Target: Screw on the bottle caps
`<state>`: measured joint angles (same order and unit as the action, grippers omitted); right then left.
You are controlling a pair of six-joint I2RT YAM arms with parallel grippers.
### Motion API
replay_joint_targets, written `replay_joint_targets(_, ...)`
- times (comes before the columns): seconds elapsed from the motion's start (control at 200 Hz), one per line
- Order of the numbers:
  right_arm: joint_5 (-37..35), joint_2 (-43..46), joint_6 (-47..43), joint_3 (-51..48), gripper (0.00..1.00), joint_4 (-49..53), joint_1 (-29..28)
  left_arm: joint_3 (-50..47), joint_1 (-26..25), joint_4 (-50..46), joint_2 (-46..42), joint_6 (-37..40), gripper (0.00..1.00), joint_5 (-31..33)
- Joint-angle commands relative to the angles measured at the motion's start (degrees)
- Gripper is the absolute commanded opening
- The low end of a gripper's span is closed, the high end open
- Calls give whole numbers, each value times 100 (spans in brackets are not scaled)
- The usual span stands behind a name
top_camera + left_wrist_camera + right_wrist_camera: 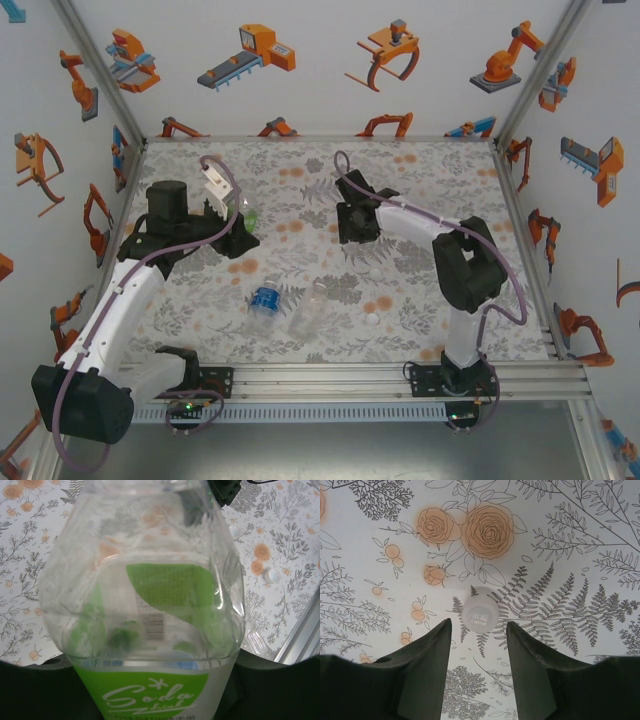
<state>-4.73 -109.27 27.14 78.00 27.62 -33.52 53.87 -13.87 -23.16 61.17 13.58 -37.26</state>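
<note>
My left gripper [236,226] is shut on the green-labelled bottle [150,630], which rises close in front of the left wrist camera. The same bottle [246,214] shows at the left of the table. My right gripper [477,625] hangs open, pointing down at the table, with nothing between its fingers. A white bottle cap [480,613] lies flat on the cloth just beyond the fingertips. Two more caps [372,320] [374,271] lie loose to the right of centre. The blue-labelled bottle [263,299] and the plain clear bottle [310,310] lie near the front middle.
A floral cloth [420,180] covers the table. White walls with robot pictures close in the left, back and right sides. An aluminium rail [380,375] with both arm bases runs along the near edge.
</note>
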Motion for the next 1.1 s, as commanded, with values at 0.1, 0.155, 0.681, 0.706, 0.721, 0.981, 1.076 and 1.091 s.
replay_joint_targets(0.1,44,358,2,-84,47,33,151,-34,-24,75,61,-57,20,-71)
replay_joint_targets(0.155,43,395,3,-149,47,33,189,-28,-37,75,73,-71,20,-77)
replay_joint_targets(0.681,490,157,81,-271,49,-98,293,-25,-61,82,97,-57,20,-71)
replay_joint_targets(0.706,499,139,79,-258,49,-99,293,-25,-56,89,98,-58,20,-68)
replay_joint_targets(0.721,499,127,79,-244,49,-94,293,-25,-62,87,104,-65,20,-69)
replay_joint_targets(0.981,428,-47,3,-43,49,42,210,1,-71,119,165,-71,20,-122)
replay_joint_targets(1.076,417,-146,2,35,49,85,205,1,-66,127,189,-75,20,-122)
replay_joint_targets(1.091,412,-166,2,47,49,89,205,5,-65,127,194,-75,20,-124)
